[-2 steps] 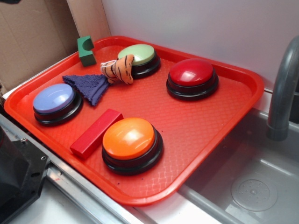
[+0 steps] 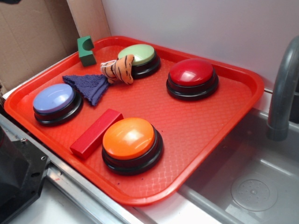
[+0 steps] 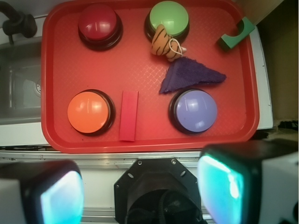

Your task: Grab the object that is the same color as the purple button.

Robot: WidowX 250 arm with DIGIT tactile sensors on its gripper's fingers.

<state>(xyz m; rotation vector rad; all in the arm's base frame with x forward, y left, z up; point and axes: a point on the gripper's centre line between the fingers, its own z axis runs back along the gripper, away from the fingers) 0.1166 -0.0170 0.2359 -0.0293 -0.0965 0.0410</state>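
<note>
The red tray holds four dome buttons, and the gripper hangs high above its near edge, looking straight down, fingers spread wide with nothing between them. The purple button sits at the tray's left corner. The purple cloth lies flat just beside it, touching the plush tiger.

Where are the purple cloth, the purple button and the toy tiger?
purple cloth (image 3: 189,77), wrist view, middle of the fabric.
purple button (image 3: 195,110), wrist view, top of the dome.
toy tiger (image 2: 117,70), exterior view, striped body.
</note>
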